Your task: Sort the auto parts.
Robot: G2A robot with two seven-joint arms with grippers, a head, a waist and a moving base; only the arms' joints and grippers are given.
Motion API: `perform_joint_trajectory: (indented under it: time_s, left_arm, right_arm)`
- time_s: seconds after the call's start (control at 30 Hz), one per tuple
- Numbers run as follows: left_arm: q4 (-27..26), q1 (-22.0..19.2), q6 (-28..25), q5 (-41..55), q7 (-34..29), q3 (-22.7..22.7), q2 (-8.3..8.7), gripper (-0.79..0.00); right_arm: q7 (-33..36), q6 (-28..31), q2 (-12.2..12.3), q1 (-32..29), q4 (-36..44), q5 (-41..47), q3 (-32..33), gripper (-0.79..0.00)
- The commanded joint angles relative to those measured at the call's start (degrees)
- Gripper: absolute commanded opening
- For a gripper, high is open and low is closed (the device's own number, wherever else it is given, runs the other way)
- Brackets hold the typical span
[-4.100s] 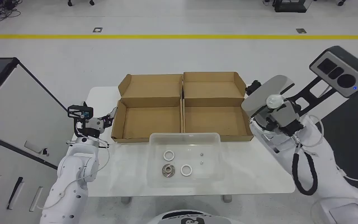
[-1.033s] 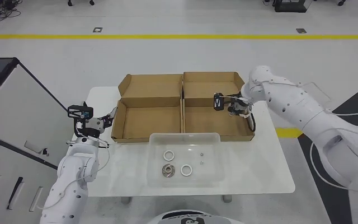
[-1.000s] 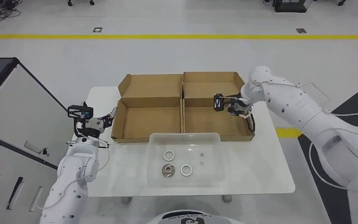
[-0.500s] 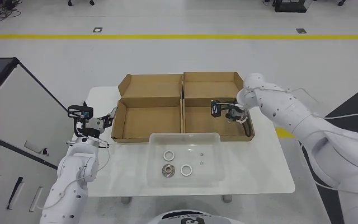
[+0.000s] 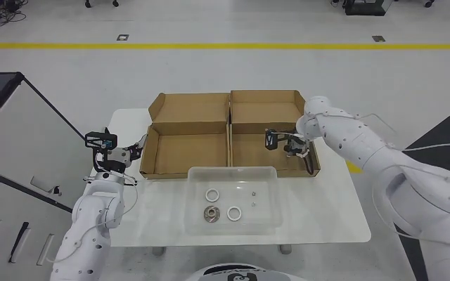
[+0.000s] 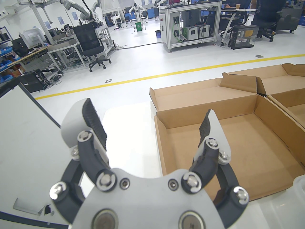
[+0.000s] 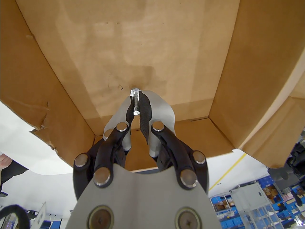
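My right gripper (image 7: 136, 101) is shut on a small silver bolt (image 7: 135, 103), held low over the floor of the right cardboard box (image 7: 133, 32). From above, that gripper (image 5: 278, 140) hangs inside the right box (image 5: 246, 151) near its right wall. My left gripper (image 6: 152, 125) stands open with nothing between its fingers, beside the left cardboard box (image 6: 238, 139); from above it (image 5: 140, 146) sits at that box's left edge (image 5: 184, 151). The clear tray (image 5: 267, 216) holds two white rings (image 5: 211, 194) (image 5: 234, 212), a grey metal hub (image 5: 210, 213) and small bolts (image 5: 254, 188).
Both boxes stand side by side at the table's back with their lids folded up. The clear tray sits in front of them near the table's front edge. Bare white table (image 5: 330, 204) lies right of the tray. A white panel (image 5: 28, 133) stands left of the table.
The right arm swung in from the table's right side to the right box. Over the last second its gripper drifted slightly left and lower inside that box. The left arm kept still.
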State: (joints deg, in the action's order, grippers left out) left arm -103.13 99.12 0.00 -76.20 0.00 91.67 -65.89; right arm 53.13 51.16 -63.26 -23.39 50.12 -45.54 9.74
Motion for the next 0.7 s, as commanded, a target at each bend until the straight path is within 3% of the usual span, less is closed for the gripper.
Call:
perform_joint_trajectory:
  time_s: [0.0, 0.03, 0.37, 0.67]
  left_arm:
    - [0.0, 0.0, 0.0, 0.0, 0.0, 0.0, 0.0, 0.0]
    - [0.0, 0.0, 0.0, 0.0, 0.0, 0.0, 0.0, 0.0]
    - [0.0, 0.0, 0.0, 0.0, 0.0, 0.0, 0.0, 0.0]
    - [0.0, 0.0, 0.0, 0.0, 0.0, 0.0, 0.0, 0.0]
  right_arm:
    - [-0.15, 0.14, -0.05, 0.15, -0.21, 0.3, 0.0, -0.172]
    - [-0.24, 0.24, -0.06, 0.28, -0.19, 0.25, 0.0, -0.003]
    - [-1.34, 1.33, 0.98, 2.25, 0.73, 2.21, 0.06, 0.0]
    - [-2.61, 2.6, 4.87, 5.07, 6.42, 4.6, 2.01, 0.0]
